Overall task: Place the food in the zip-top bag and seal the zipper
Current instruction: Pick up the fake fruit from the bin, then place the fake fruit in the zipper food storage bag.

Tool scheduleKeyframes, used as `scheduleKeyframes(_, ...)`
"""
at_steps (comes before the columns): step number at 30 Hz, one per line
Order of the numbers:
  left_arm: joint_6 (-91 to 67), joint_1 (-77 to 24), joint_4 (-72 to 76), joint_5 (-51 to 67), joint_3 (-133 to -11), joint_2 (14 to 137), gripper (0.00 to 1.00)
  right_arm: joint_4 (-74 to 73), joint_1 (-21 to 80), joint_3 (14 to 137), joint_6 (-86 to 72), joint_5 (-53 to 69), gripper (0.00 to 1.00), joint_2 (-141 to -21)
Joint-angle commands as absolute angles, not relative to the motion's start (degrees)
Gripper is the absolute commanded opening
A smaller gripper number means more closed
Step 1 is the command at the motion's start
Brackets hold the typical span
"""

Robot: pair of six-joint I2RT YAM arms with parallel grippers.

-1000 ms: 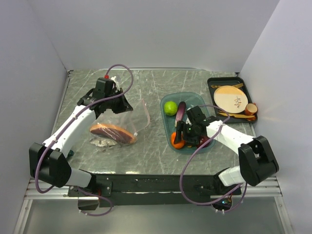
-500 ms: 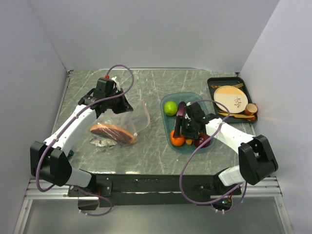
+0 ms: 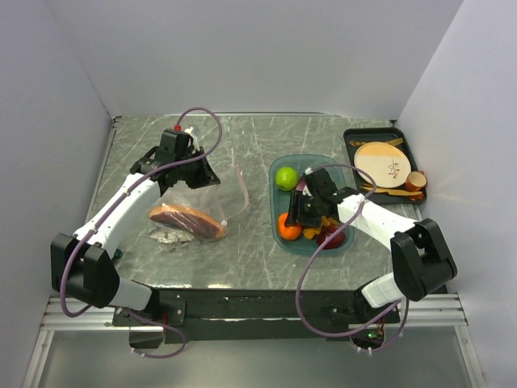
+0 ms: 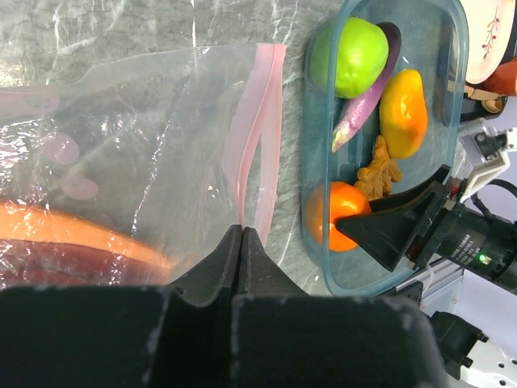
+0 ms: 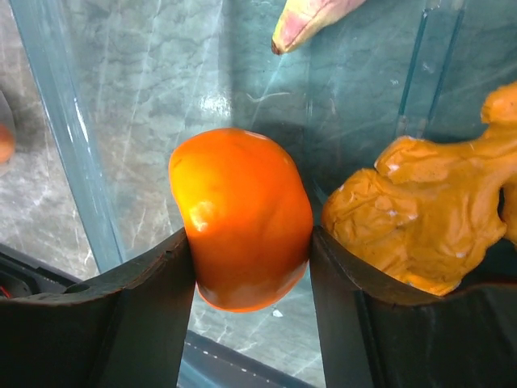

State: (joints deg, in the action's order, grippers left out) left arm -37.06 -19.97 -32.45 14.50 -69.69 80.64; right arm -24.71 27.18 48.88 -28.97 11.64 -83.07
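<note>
My left gripper (image 3: 194, 173) is shut on the edge of the clear zip-top bag (image 3: 220, 194), right at its pale pink zipper (image 4: 260, 129), and holds the mouth up. A brown-red fish slice (image 3: 187, 220) lies inside the bag. The other food is in the teal tray (image 3: 275, 206): a green lime (image 3: 286, 177), an orange (image 5: 242, 214), a purple eggplant (image 4: 362, 109), orange-yellow bits (image 5: 416, 218) and a dark red apple (image 3: 332, 238). My right gripper (image 5: 250, 263) reaches into the tray, and both of its fingers press the orange's sides.
A black tray (image 3: 352, 137) with a beige plate (image 3: 381, 163) and cups stands at the back right. White walls close in the table on three sides. The teal tray's wall (image 5: 69, 162) runs just left of my right gripper.
My right gripper has shifted slightly left inside the tray and its jaws have narrowed onto the orange. The left arm and the bag have not moved.
</note>
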Motion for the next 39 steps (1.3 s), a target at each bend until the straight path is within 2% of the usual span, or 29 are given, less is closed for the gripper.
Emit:
scheduleKeyframes(1, -35.77, -20.21, -32.26, 13.97, -72.16, 80.24, 0.01, -25.4, 27.69, 53.43, -28.48, 11.34, 0.28, -77.7)
scheduleKeyframes(5, -35.51, -20.21, -32.52, 14.15, -72.25, 80.42, 0.01, -22.25, 27.69, 53.97, -27.07, 10.81, 0.28, -73.05)
scheduleKeyframes(10, -34.72, -20.22, -32.69, 15.38, -72.24, 79.89, 0.01, -21.01, 27.6, 57.3, -26.19, 12.91, 0.28, -74.09)
scheduleKeyframes(20, -36.21, -20.48, -31.11, 18.01, -73.21, 79.45, 0.01, -3.27, 28.82, 62.48, -36.29, 25.65, 0.27, -82.78)
scheduleKeyframes(29, -37.44, -22.23, -32.08, 17.75, -74.27, 79.01, 0.01, -6.24, 35.24, 74.61, -34.81, 27.6, 0.27, -96.94)
scheduleKeyframes(32, -37.44, -22.76, -32.52, 17.75, -75.14, 79.63, 0.01, -7.2, 37.09, 78.3, -34.2, 28.64, 0.31, -100.71)
scheduleKeyframes(34, -37.53, -23.2, -32.61, 17.32, -75.67, 79.89, 0.01, -9.39, 38.14, 82.24, -33.05, 29.45, 0.38, -104.22)
scheduleKeyframes(35, -37.53, -23.29, -32.52, 17.31, -75.93, 79.81, 0.01, -11.41, 38.49, 83.14, -32.7, 29.44, 0.44, -104.93)
scheduleKeyframes(36, -37.53, -23.38, -32.61, 17.31, -76.55, 79.89, 0.01, -11.51, 38.76, 83.49, -32.43, 29.36, 0.54, -105.29)
scheduleKeyframes(39, -37.27, -23.47, -33.05, 16.88, -77.87, 79.63, 0.01, -8.36, 38.76, 80.08, -33.04, 28.74, 0.72, -103.28)
